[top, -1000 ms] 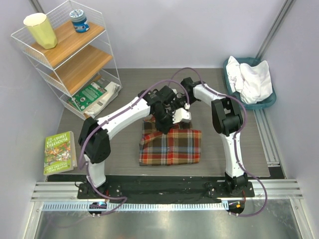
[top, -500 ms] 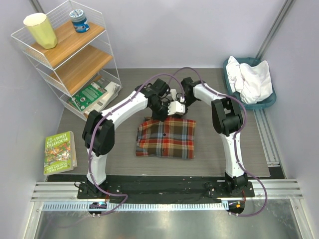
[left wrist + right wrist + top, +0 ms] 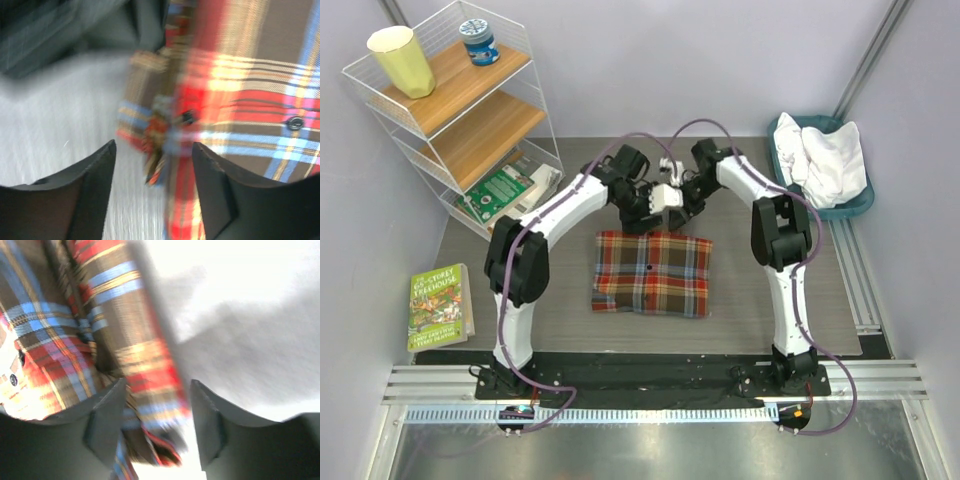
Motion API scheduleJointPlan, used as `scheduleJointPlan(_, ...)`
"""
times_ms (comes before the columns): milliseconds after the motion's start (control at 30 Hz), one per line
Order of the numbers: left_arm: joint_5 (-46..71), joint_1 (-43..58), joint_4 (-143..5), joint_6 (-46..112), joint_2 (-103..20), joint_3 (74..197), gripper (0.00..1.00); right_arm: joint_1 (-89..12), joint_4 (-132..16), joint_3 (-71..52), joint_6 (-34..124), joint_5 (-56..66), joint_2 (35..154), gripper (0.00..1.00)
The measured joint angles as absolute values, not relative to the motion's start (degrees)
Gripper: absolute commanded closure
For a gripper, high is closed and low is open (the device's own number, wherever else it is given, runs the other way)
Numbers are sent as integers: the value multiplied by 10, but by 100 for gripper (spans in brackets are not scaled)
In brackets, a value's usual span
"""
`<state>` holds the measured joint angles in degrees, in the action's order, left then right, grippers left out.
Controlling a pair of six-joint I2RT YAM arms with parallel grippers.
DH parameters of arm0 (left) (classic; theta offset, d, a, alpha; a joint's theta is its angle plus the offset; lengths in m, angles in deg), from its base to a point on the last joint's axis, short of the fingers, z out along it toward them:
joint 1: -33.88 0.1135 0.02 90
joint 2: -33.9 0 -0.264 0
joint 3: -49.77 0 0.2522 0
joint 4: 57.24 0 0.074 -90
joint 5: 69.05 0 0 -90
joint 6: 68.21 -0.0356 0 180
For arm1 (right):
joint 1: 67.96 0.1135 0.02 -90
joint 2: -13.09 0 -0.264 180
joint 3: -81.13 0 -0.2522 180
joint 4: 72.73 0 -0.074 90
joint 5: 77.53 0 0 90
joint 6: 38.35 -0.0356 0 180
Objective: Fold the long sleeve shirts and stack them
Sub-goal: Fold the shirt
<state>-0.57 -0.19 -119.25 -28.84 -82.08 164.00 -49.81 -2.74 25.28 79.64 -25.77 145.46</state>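
The plaid long sleeve shirt (image 3: 652, 273) lies folded into a flat rectangle on the middle of the table. My left gripper (image 3: 642, 210) and right gripper (image 3: 682, 208) hover side by side just over its far edge. In the left wrist view the left gripper (image 3: 154, 155) is open, with a blurred plaid corner (image 3: 160, 135) lying loose below the gap. In the right wrist view the right gripper (image 3: 157, 390) is also open over a plaid edge (image 3: 145, 375). The white long sleeve shirt (image 3: 832, 160) sits bunched in the teal basket (image 3: 782, 160) at the far right.
A wire shelf rack (image 3: 460, 110) with a yellow cup (image 3: 402, 60) and a blue jar (image 3: 478, 42) stands at the far left. A green book (image 3: 505, 190) lies at its foot. Another book (image 3: 438, 305) lies at the near left.
Both grippers carried the shirt's edge toward the far side, then opened and let go. The plaid shirt now lies flat, slightly further left and back.
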Motion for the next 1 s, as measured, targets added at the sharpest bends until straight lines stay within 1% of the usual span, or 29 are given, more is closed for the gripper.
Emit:
scheduleJointPlan(100,-18,38,-1192,-232,-807,1669,29,-539,-23,296,780,-248,1449,33)
scheduleJointPlan(200,-37,89,-1191,-162,-772,1664,26,-588,-18,311,766,-241,1416,32)
scheduleJointPlan(267,-56,126,-1183,-114,-742,1638,24,-614,-7,306,764,-240,1386,25)
scheduleJointPlan(333,-85,161,-1181,-79,-722,1609,20,-628,-2,275,763,-243,1342,19)
scheduleJointPlan(433,-134,199,-1180,-35,-718,1574,18,-622,11,203,767,-265,1269,16)
scheduleJointPlan(533,-165,208,-1178,-10,-719,1543,16,-603,11,142,768,-284,1223,14)
scheduleJointPlan(767,-213,201,-1175,-7,-756,1525,16,-567,-15,60,777,-289,1213,16)
scheduleJointPlan(833,-219,200,-1174,-7,-774,1525,17,-558,-22,46,783,-283,1217,21)
scheduleJointPlan(867,-220,200,-1174,-7,-778,1525,18,-553,-26,43,785,-278,1220,26)
scheduleJointPlan(900,-220,200,-1174,-8,-789,1525,21,-548,-31,41,788,-273,1225,35)
scheduleJointPlan(967,-220,198,-1174,-10,-803,1525,28,-539,-38,40,796,-266,1236,50)
scheduleJointPlan(1000,-220,197,-1175,-11,-808,1526,40,-536,-41,40,799,-262,1242,67)
